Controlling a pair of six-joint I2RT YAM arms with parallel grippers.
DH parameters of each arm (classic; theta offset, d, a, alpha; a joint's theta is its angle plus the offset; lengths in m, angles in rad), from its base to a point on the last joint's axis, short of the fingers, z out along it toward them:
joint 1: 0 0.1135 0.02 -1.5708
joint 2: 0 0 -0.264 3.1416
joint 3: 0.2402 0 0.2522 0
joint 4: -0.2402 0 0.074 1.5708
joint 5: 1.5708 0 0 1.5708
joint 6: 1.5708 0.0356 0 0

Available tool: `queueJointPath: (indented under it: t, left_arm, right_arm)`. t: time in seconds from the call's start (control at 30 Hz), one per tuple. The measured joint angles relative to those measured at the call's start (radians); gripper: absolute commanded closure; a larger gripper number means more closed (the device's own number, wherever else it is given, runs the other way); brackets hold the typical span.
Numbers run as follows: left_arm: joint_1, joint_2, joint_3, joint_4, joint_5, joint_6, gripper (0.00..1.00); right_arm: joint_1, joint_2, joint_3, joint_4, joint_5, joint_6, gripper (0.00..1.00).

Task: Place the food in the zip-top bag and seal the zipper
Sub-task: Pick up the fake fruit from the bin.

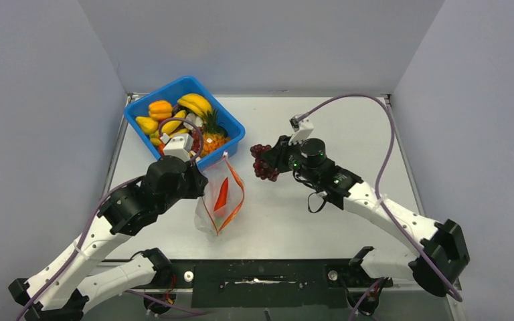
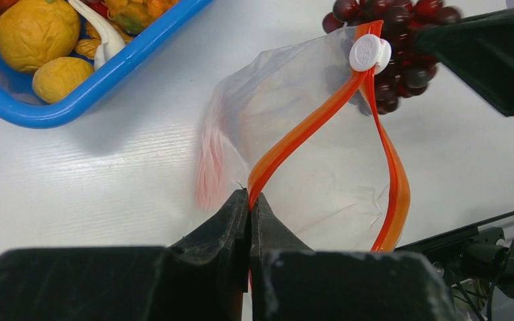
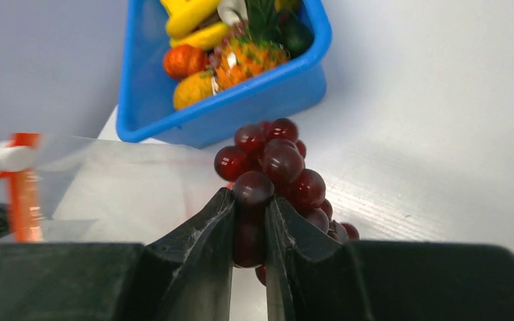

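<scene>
The clear zip-top bag (image 1: 219, 200) hangs open from my left gripper above the table, its red-orange zipper (image 2: 308, 130) spread in a loop with a white slider (image 2: 369, 52) at the far end. A red-orange carrot (image 1: 221, 193) lies inside it. My left gripper (image 2: 249, 197) is shut on the zipper strip at the bag's near mouth edge. My right gripper (image 3: 249, 204) is shut on a bunch of dark purple grapes (image 3: 276, 167), held above the table just right of the bag's mouth (image 1: 265, 162). The other food lies in the blue bin (image 1: 231, 120).
The blue bin holds bananas (image 1: 195, 103), a pineapple (image 1: 212, 137), and orange and yellow peppers (image 1: 160, 109) at the back left. Grey walls close in the table on three sides. Purple cables run along both arms.
</scene>
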Motion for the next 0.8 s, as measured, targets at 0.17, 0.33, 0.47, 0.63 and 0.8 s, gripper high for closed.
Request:
queueJointPath:
  t: [0.17, 0.33, 0.47, 0.63, 0.8]
  left_arm:
    - [0.000, 0.023, -0.003, 0.046, 0.011, -0.031, 1.00]
    - [0.006, 0.051, -0.003, 0.099, 0.015, -0.058, 1.00]
    - [0.017, 0.097, -0.003, 0.137, 0.032, -0.070, 1.00]
    - [0.048, 0.159, -0.003, 0.187, 0.080, -0.081, 1.00]
    - [0.093, 0.183, -0.003, 0.239, 0.144, -0.113, 1.00]
  right_arm:
    - [0.009, -0.156, 0.106, -0.137, 0.021, -0.078, 1.00]
    - [0.015, -0.245, 0.243, -0.233, 0.000, -0.125, 1.00]
    - [0.021, -0.290, 0.317, -0.254, -0.044, -0.124, 1.00]
    - [0.031, -0.316, 0.322, -0.210, -0.119, -0.066, 1.00]
    - [0.061, -0.312, 0.245, -0.077, -0.162, 0.042, 1.00]
